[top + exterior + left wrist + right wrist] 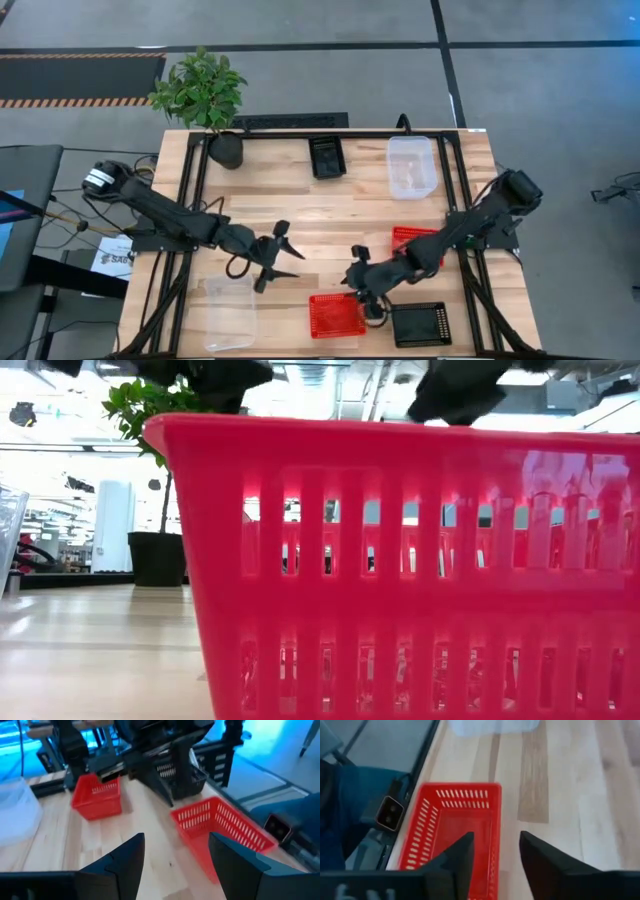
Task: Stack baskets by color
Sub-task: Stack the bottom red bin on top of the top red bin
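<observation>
Right gripper (368, 292) of mine hangs in the lower middle of the high view, fingers spread apart with nothing between them, just above the upper right corner of a red perforated rectangular plastic basket (336, 315) that sits upright on the pale wooden table (330, 215) at the lower centre. My right wrist view looks down past both dark fingers (455, 862) onto that same basket, its inside empty. My left gripper (278, 258) hovers left of centre, also open and empty, over bare wood, well apart from the right one.

Just right of the red basket, at the lower right of the high view, rests a black perforated rectangular basket (419, 323). A second red perforated basket (413, 240) lies right of centre, partly under my right arm. At the lower left sits a clear see-through rectangular basket (229, 313). Near the top edge of the table, right of centre, stands another clear basket (412, 166), and left of it, top centre, another black perforated basket (327, 156). I cannot tell whether any of these are nested stacks. A green leafy plant in a black pot (224, 148) stands at the upper left of the table.
</observation>
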